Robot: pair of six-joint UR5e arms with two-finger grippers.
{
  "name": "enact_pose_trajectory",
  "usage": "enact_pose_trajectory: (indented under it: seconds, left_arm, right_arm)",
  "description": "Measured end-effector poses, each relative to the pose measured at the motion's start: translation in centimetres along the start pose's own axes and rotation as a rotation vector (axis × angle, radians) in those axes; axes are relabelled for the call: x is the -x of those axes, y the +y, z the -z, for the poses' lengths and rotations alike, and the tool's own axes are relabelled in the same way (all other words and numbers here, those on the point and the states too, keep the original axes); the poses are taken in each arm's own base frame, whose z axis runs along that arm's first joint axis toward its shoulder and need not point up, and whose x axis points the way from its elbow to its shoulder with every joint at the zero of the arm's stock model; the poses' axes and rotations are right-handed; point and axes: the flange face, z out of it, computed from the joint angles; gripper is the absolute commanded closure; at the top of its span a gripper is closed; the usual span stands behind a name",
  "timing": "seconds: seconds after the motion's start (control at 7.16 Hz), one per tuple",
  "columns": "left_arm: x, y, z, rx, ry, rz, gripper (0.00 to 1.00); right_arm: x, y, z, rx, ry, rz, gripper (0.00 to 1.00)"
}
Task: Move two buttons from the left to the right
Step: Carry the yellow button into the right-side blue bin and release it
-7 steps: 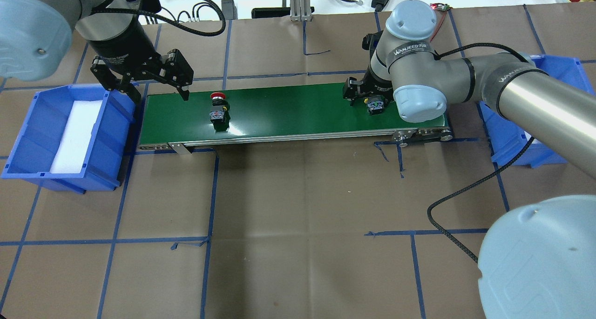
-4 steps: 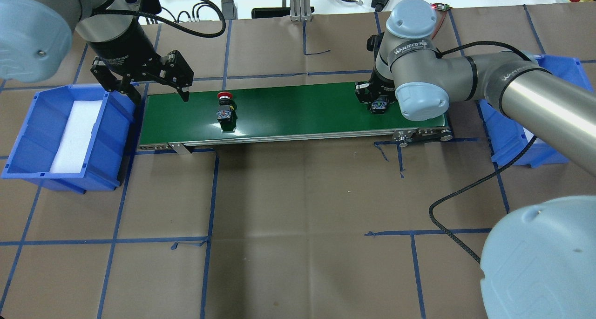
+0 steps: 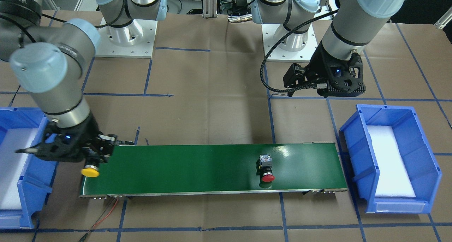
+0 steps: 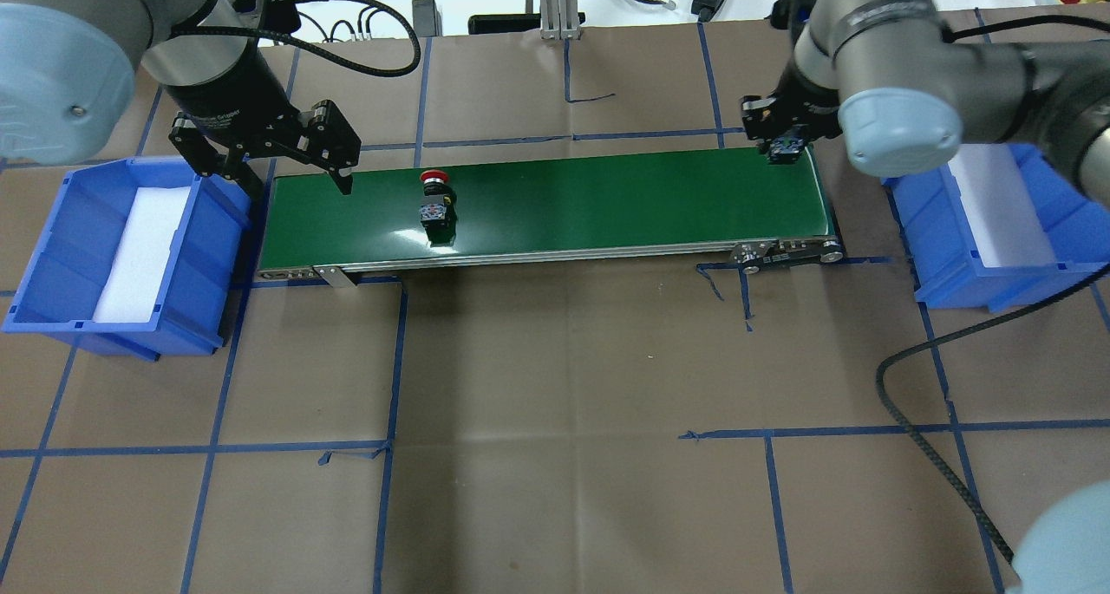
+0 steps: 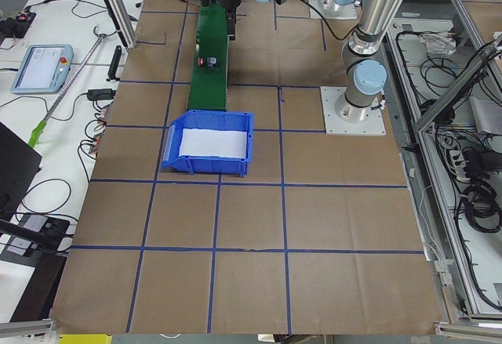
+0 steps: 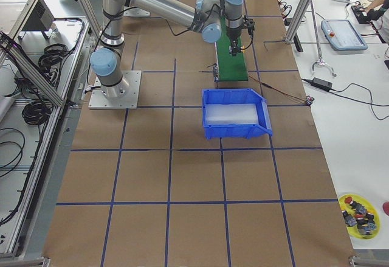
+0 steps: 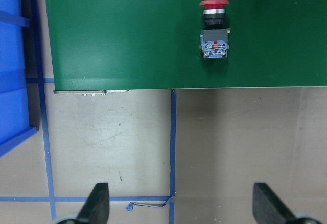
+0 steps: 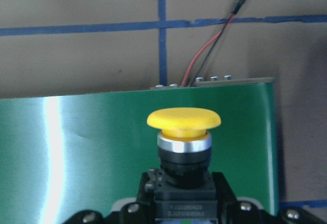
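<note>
Front view, lower left: the right tool (image 3: 92, 156) is clamped on the yellow button (image 3: 90, 171), above the left end of the green belt (image 3: 197, 164). The red button (image 3: 267, 168) lies on its side on the belt, right of centre. Overhead view, upper left: the left tool (image 4: 297, 180) hangs with fingers spread wide.

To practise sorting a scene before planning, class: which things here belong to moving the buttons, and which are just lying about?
Job: yellow button, held in the right tool; red button on the green belt; open left tool; left blue bin; right blue bin.
Lying about: handheld screen; yellow dish of small parts.
</note>
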Motion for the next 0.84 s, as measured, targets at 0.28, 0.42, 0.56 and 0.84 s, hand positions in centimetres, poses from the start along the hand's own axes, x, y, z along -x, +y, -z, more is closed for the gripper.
enact_pose_trajectory:
  seconds: [0.28, 0.42, 0.56, 0.84]
  left_arm:
    - [0.0, 0.1, 0.0, -0.001, 0.0, 0.002, 0.0]
    - [0.0, 0.1, 0.0, 0.0, 0.0, 0.002, 0.0]
    - [0.0, 0.1, 0.0, 0.001, 0.0, 0.002, 0.0]
    - [-0.1, 0.1, 0.0, 0.001, 0.0, 0.001, 0.0]
  right_arm:
    - [-12.8, -0.2, 3.0, -0.006, 0.04, 0.04, 0.96]
    - [-18.1, 0.4, 3.1, 0.002, 0.055, 0.059, 0.96]
    - [-21.9, 1.4, 2.1, 0.025, 0.058, 0.051, 0.96]
    - [-24.3, 4.3, -2.1, 0.074, 0.039, 0.027, 0.96]
